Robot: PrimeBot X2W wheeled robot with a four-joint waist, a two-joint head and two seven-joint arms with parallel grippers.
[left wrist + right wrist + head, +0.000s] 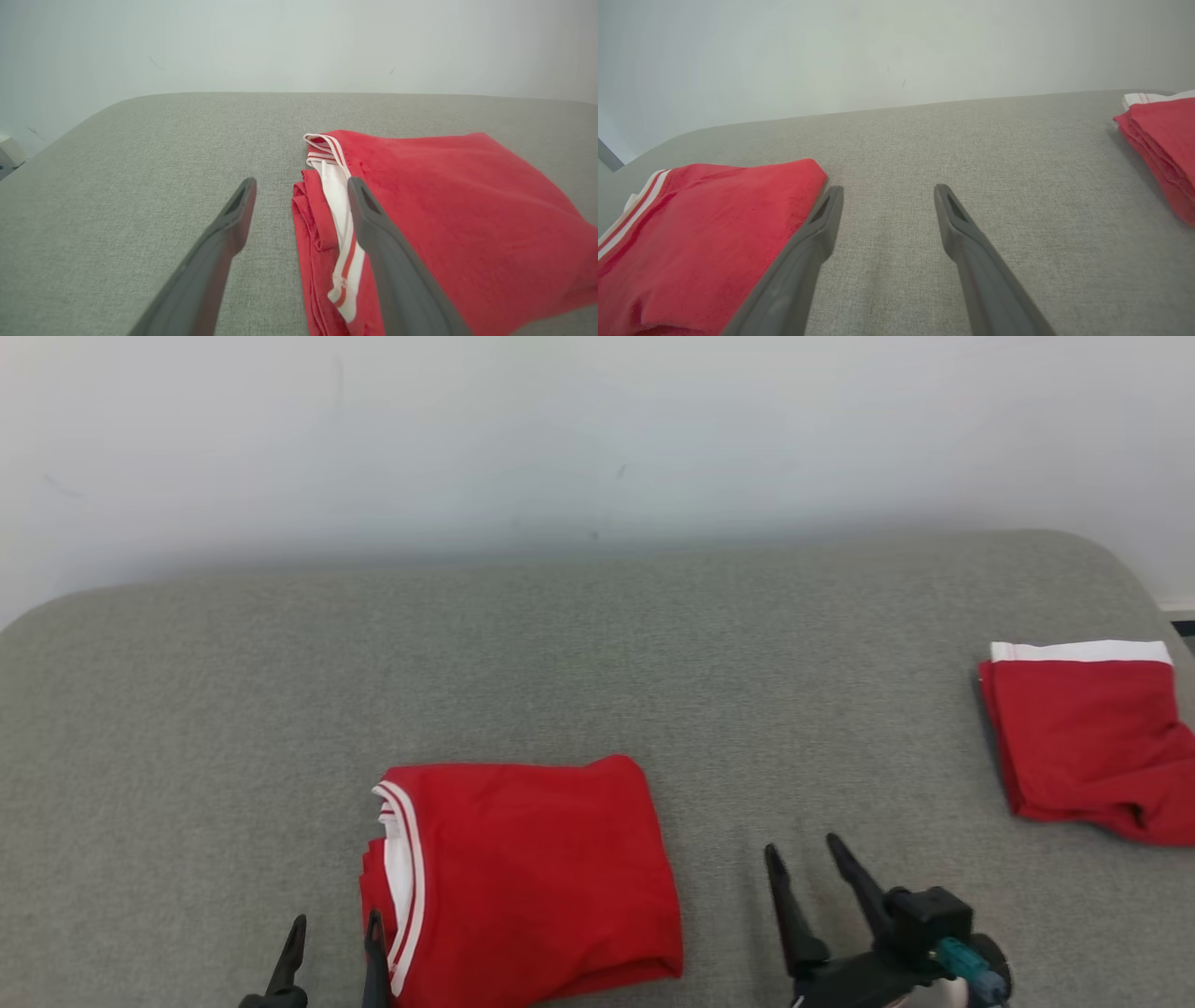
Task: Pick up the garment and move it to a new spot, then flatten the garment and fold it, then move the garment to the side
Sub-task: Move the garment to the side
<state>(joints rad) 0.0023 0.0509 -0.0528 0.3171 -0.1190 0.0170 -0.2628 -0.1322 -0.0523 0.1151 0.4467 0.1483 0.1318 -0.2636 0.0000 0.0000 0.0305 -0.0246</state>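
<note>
Head view gives me two folded red garments on the grey cushion (597,663): the striped-collar jersey (523,877) near centre, a second garment (1088,737) well apart at right. My two grippers flank the jersey, left gripper (336,919) by its collar, right gripper (801,845) opposite, both spread, empty.

My left gripper (301,184) stands wide open and empty, well above the grey pad (154,154). One finger (387,261) crosses the white-striped edge of the folded red garment (458,205); the other lies over bare pad.
</note>
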